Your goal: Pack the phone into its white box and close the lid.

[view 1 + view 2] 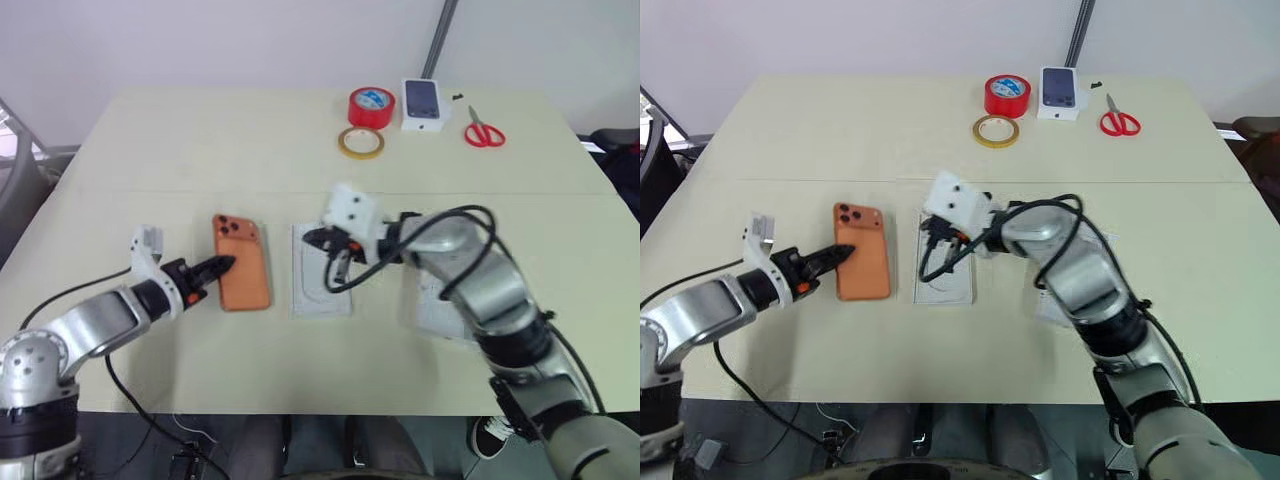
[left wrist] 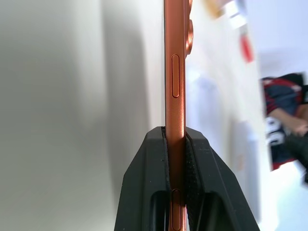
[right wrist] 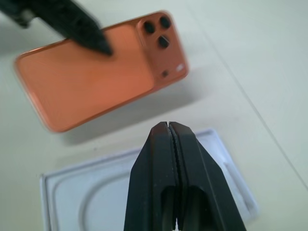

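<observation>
Left, gripper (image 1: 222,265) clamped on phone (image 1: 243,263) edge, lifted off the table (image 1: 200,150), beside the flat white insert (image 1: 320,290). Right gripper (image 3: 168,126) pressed shut, empty, above that insert.

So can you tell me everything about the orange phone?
The phone is slim and orange-copper with rounded corners and a metallic-looking edge bearing a long side button. Its back faces up, showing a raised camera block with three dark lenses at the far end. The left gripper is shut on its left edge, and a shadow beneath it suggests it is lifted off the table, just left of a flat white tray.
</observation>
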Available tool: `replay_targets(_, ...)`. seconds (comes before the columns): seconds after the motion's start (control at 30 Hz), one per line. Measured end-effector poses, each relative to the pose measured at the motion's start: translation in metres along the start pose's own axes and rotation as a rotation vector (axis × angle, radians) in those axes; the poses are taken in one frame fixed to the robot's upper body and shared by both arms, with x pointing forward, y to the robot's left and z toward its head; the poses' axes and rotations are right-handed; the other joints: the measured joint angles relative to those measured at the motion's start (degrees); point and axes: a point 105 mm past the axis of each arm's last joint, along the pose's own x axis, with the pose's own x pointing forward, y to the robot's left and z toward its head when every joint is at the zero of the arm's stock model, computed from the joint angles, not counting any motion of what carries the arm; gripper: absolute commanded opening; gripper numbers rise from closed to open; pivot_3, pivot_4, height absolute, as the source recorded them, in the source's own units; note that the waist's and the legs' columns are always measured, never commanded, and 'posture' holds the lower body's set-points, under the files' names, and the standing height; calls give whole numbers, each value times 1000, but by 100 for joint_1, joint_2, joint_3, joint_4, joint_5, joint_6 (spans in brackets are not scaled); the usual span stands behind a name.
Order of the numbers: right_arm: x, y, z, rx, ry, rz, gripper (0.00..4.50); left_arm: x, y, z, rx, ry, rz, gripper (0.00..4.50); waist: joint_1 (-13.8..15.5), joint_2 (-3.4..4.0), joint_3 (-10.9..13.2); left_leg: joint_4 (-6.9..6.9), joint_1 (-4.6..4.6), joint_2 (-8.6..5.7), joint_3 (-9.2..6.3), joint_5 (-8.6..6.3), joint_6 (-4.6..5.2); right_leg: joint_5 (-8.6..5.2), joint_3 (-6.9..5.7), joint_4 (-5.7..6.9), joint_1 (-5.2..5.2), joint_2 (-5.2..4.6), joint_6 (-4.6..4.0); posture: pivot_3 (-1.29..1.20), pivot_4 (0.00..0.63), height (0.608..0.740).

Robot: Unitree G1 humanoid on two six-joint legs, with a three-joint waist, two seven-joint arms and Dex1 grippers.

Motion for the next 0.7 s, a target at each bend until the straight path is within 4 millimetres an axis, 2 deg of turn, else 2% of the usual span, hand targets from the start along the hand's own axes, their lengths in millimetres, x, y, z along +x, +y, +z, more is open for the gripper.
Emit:
replay_targets(0.07, -17, -5, -14, 27, 6, -26, 0, 14, -17, 0, -4, 2, -58, 49, 4, 0, 0, 3, 0, -2, 1, -1, 2, 0, 0, -7, 8, 0, 1, 0, 150, 740)
replay_targets(0.1, -28, -8, -26, 47, 24, -42, 0, 24, -27, -4, -14, 17, -96, 49, 16, 0, 1, 9, 0, -4, 1, -3, 6, 1, -1, -10, 14, 0, 1, 0, 150, 740)
replay_targets(0.2, -51, -16, -44, 68, 64, -97, 0, 49, -42, -24, -45, 97, -151, 49, -38, 0, 4, 14, 4, -3, 7, 1, 0, 1, 5, -10, 15, 6, 2, 0, 150, 740)
replay_targets(0.3, -63, -25, -48, 61, 79, -150, 0, 67, -40, -43, -61, 170, -137, 49, -85, 1, 5, 8, 11, 12, 9, 11, -16, 1, 9, -5, 14, 26, 2, 0, 150, 740)
replay_targets(0.4, -65, -26, -50, 71, 80, -166, 0, 75, -31, -51, -73, 196, -95, 49, -75, 3, 6, 7, 11, 19, 8, 14, -21, 1, 9, -3, 11, 33, 1, 0, 150, 740)
replay_targets(0.47, -66, -26, -51, 74, 81, -176, 0, 77, -25, -54, -82, 207, -76, 49, -34, 2, 7, 13, 7, 16, 8, 14, -22, 1, 9, -3, 11, 30, 2, 0, 150, 740)
replay_targets(0.7, -68, -25, -52, 75, 83, -194, 0, 77, -25, -58, -70, 230, -79, 49, 3, 0, 9, 24, 6, 9, 6, 14, -23, 1, 7, -4, 19, 22, 2, 0, 150, 740)
